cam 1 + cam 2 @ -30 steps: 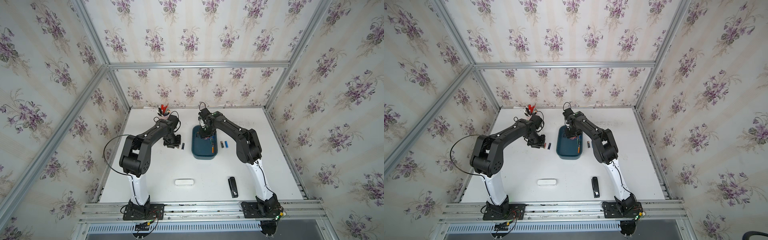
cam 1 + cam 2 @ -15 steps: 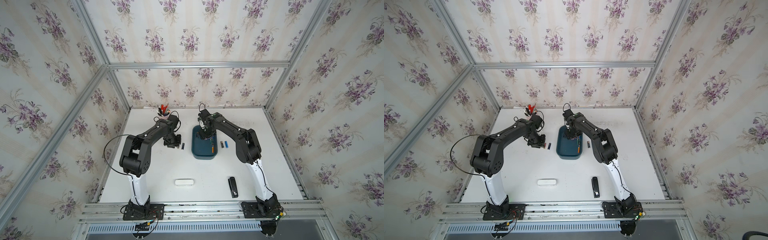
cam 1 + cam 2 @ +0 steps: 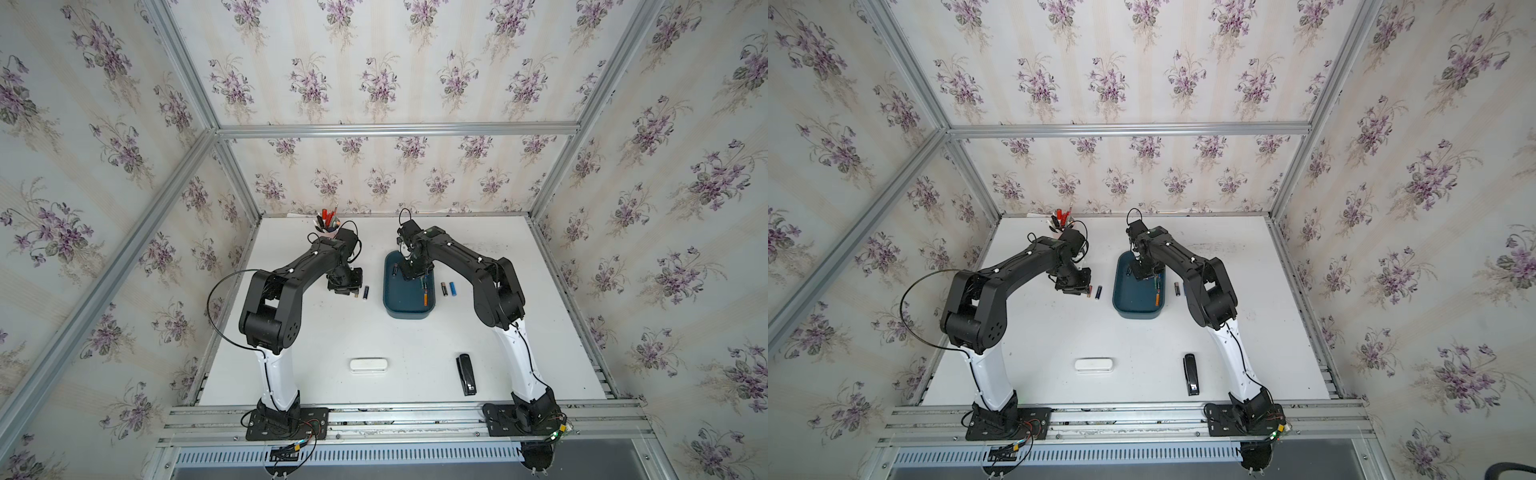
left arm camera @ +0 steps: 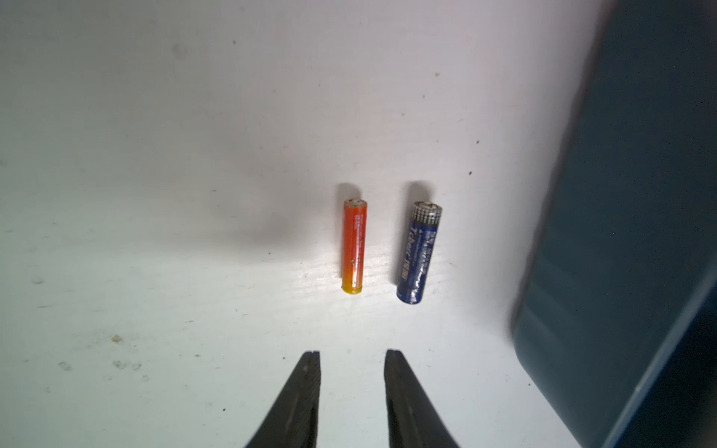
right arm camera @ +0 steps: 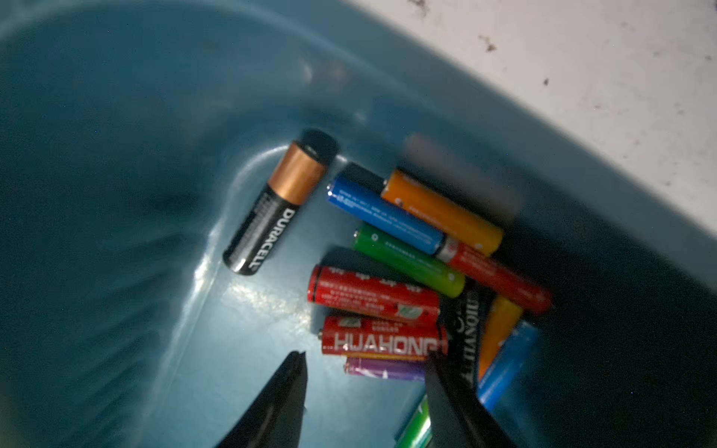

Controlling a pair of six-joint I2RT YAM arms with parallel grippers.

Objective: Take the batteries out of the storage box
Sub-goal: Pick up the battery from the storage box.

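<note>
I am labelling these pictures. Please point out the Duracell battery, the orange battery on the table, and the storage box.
Duracell battery [image 5: 279,205]: right wrist view, middle of body.
orange battery [image 4: 354,248]: left wrist view, middle of body.
storage box [image 3: 409,314]: a top view, near wall.

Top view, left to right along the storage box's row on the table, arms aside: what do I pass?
The dark blue battery → storage box → black battery → light blue battery.

Glossy plastic storage box [image 5: 116,116] (smooth); matt table [image 4: 155,116].
</note>
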